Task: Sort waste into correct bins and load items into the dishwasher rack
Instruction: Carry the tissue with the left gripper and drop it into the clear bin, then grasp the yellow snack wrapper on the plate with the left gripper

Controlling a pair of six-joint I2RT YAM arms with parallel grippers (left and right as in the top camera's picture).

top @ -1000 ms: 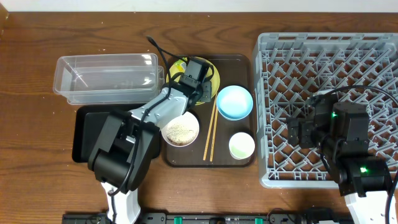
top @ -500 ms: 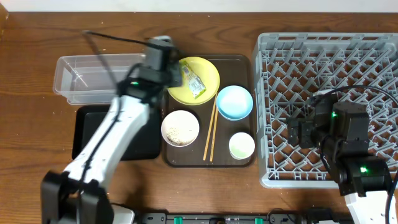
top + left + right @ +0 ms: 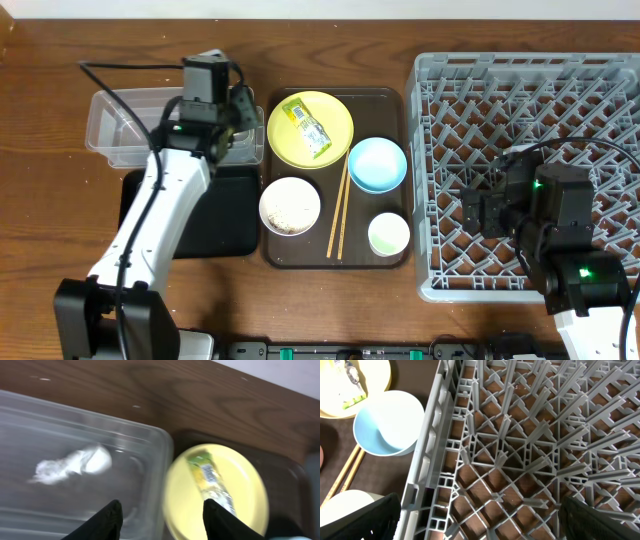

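Two bins sit far left: clear tub (image 3: 130, 125) at the back, black bin (image 3: 225, 225) right in front of it. Just one scrap visibly sorted so far. There's a white scrap inside the tub in the left wrist view. Left gripper (image 3: 161, 512) hovers over the tub's right end, jaws spread, nothing between them. Wrapper (image 3: 306, 125) lies on the yellow plate (image 3: 335, 115), just right of the tub, on the brown tray (image 3: 385, 110). Rice sits in the white bowl (image 3: 290, 205). Chopsticks (image 3: 339, 215) lie just right of that bowl, below the blue bowl (image 3: 377, 163), with the cup (image 3: 389, 234) at the tray's front right. Rack (image 3: 530, 80) is far right, no dishes in it. Right gripper (image 3: 480, 502) hangs above the rack's left part, fingers wide apart, empty.

My read on the step: waste sorting, wrapper next. Next move: left arm shifts right over the plate, drops, pinches the wrapper mid-length, lifts clear and carries it to a bin. The wrapper is thin and crinkled, so the grip needs to go low without shoving the plate.
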